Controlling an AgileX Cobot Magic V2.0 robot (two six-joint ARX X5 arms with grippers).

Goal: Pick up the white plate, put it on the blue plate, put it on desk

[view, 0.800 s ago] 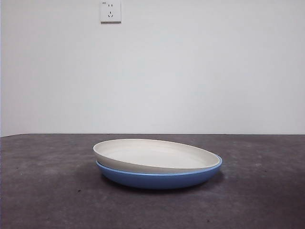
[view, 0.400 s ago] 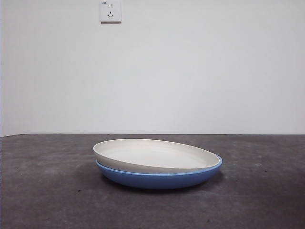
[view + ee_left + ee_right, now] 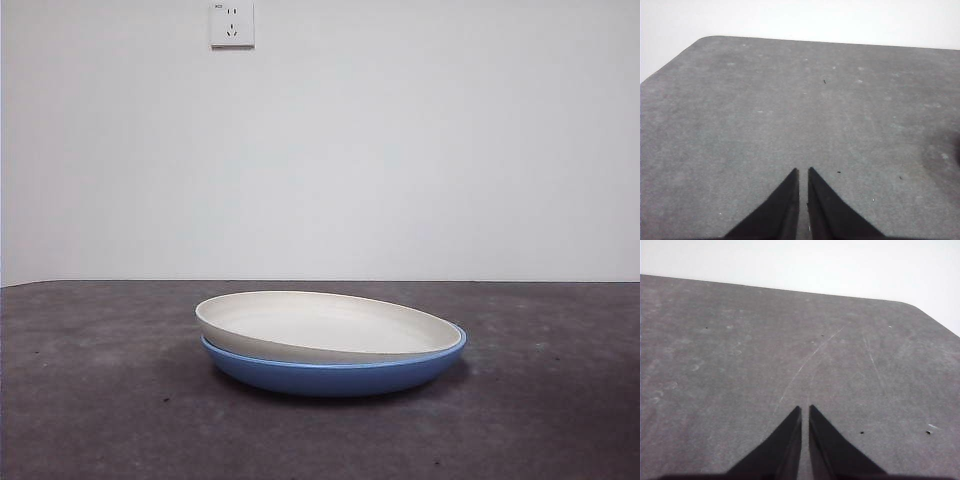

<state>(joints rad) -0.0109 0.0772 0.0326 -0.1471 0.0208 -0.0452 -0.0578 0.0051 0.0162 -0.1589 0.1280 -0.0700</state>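
Observation:
The white plate lies inside the blue plate, slightly tilted, its left rim raised higher than its right. Both rest on the dark grey desk near the middle of the front view. No arm shows in that view. My left gripper is shut, hovering over bare desk, holding nothing. Over another bare patch of desk my right gripper is shut too, with nothing in it. Neither wrist view shows the plates.
A white wall stands behind the desk with a power socket high up. The desk's rounded far corners show in both wrist views.

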